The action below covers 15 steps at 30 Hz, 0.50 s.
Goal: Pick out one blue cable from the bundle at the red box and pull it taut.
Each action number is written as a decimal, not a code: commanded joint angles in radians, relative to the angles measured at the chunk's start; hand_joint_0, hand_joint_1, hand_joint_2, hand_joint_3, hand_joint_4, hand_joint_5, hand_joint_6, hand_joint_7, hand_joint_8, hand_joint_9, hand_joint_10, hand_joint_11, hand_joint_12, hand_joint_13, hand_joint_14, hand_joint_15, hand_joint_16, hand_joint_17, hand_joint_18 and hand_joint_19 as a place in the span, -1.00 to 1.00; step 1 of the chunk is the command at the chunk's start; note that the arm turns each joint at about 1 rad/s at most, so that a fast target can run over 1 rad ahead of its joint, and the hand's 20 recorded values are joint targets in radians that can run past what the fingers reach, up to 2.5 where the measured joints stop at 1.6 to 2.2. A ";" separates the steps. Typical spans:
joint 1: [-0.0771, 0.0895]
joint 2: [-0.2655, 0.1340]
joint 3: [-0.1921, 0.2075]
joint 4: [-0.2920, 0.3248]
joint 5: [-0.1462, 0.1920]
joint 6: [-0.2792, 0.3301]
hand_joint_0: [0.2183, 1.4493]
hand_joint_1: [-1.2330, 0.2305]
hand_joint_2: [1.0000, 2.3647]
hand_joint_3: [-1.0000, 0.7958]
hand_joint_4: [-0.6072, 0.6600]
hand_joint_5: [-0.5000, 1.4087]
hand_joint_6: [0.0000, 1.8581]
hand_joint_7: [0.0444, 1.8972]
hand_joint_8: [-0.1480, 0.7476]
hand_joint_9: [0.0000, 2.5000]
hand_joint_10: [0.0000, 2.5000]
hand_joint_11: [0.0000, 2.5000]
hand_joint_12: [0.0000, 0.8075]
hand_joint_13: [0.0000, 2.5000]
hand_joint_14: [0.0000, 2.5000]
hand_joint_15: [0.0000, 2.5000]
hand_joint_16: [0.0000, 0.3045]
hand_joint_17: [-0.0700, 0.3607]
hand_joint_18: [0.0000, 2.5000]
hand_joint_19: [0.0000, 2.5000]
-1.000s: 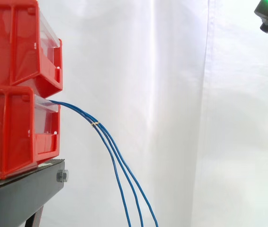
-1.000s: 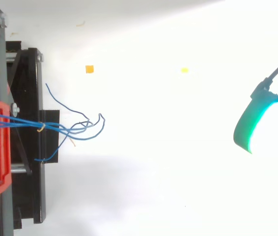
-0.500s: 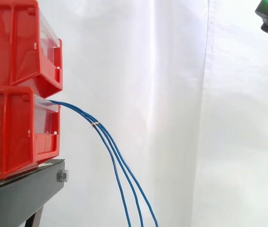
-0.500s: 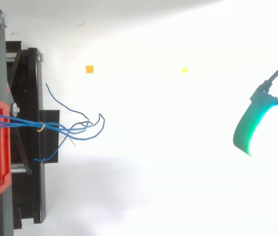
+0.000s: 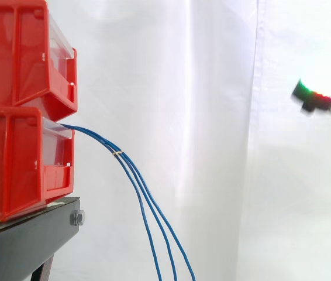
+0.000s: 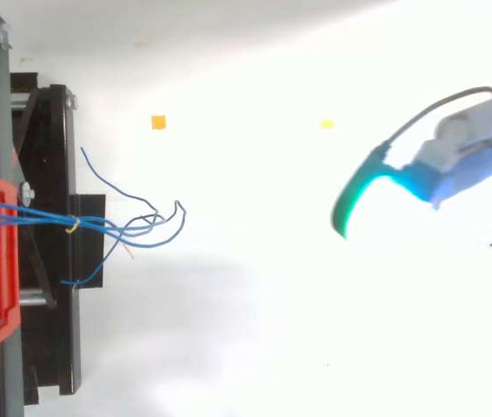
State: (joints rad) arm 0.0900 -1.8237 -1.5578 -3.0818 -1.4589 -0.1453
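The lower red box (image 5: 25, 164) anchors everything. The hand (image 6: 444, 162) hovers well apart from it, spread or closed I cannot tell. The blue cables (image 5: 104, 142) hang off the box's front. Best to take one just beyond the pale tie (image 5: 117, 153), where the strands part.

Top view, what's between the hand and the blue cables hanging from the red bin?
Nothing: in the top view the stretch between the hand and the blue cables is bare white surface. A yellow scrap lies off that line.
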 commanded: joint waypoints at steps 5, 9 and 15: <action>0.005 -0.098 -0.001 0.127 0.086 -0.004 -0.55 -0.12 -1.00 -0.42 0.11 -0.70 -0.46 -0.35 -0.21 -0.53 -0.99 -0.75 -0.32 -0.55 -0.99 -0.72 -0.74 -0.26 -0.69 -0.60; 0.008 -0.149 -0.001 0.241 0.109 -0.005 -0.55 -0.13 -1.00 -0.43 0.12 -0.70 -0.46 -0.35 -0.21 -0.53 -0.99 -0.74 -0.32 -0.56 -0.99 -0.72 -0.74 -0.26 -0.68 -0.60; 0.016 -0.152 -0.001 0.310 0.192 -0.068 -0.56 -0.14 -1.00 -0.43 0.13 -0.70 -0.46 -0.35 -0.20 -0.53 -0.99 -0.74 -0.31 -0.57 -0.99 -0.73 -0.74 -0.25 -0.68 -0.61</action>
State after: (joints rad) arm 0.1031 -1.9722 -1.5581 -2.8036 -1.3129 -0.1790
